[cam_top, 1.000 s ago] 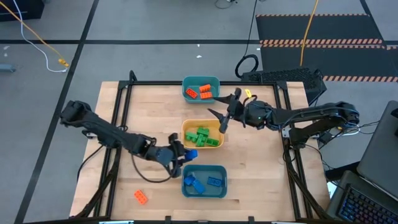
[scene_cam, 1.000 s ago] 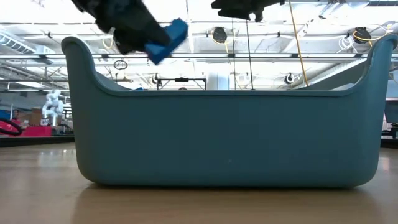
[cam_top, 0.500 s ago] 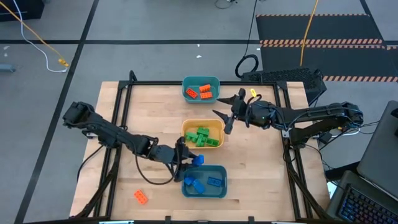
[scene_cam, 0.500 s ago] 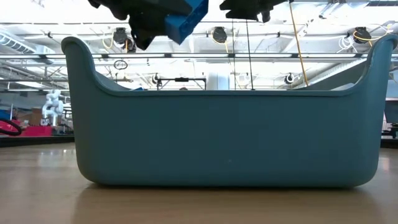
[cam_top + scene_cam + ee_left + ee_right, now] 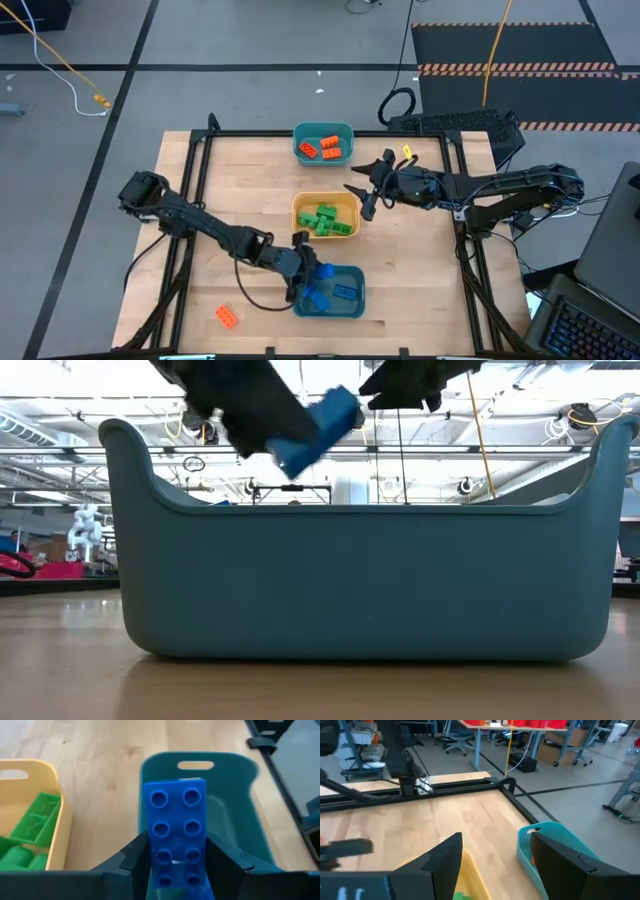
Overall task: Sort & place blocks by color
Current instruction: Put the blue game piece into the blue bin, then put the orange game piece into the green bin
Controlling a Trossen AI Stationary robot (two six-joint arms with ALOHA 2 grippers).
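Wooden table (image 5: pixel 215 190): three bins, orange block (image 5: pixel 226 317)

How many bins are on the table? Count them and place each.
3. The far teal bin holds orange blocks, the yellow bin in the middle holds green blocks, and the near teal bin holds blue blocks. None seems hidden.
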